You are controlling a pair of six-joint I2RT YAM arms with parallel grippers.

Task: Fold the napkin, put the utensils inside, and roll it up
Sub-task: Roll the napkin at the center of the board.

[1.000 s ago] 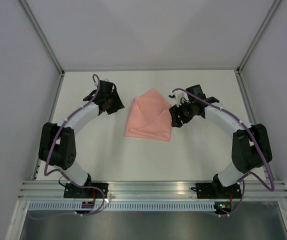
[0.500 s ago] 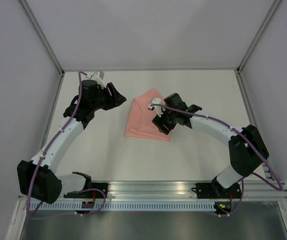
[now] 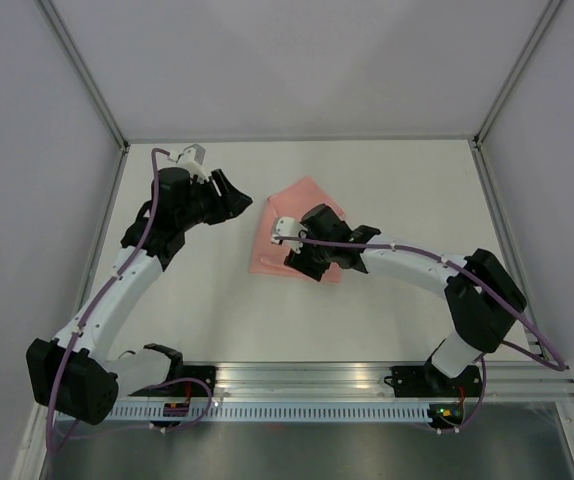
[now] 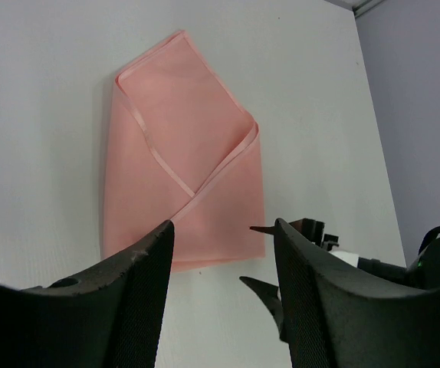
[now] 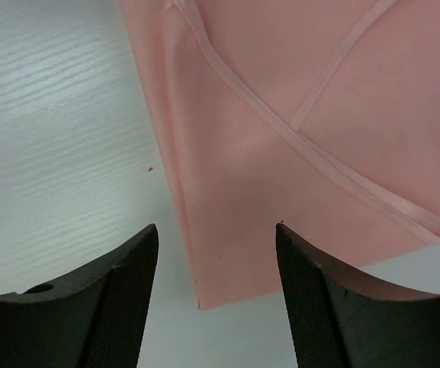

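Napkin (image 4: pixel 182 169) plain pale pink, table (image 4: pixel 44 115) white w/ faint streaks

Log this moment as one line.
napkin: folded, flat | left gripper: open, beside it | right gripper: open, over its edge | utensils: not seen

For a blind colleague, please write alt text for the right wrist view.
A folded pale pink napkin lies flat on a white table, its hemmed flaps overlapping. The right tool, open, shows two dark fingers in the foreground, framing the napkin's corner.
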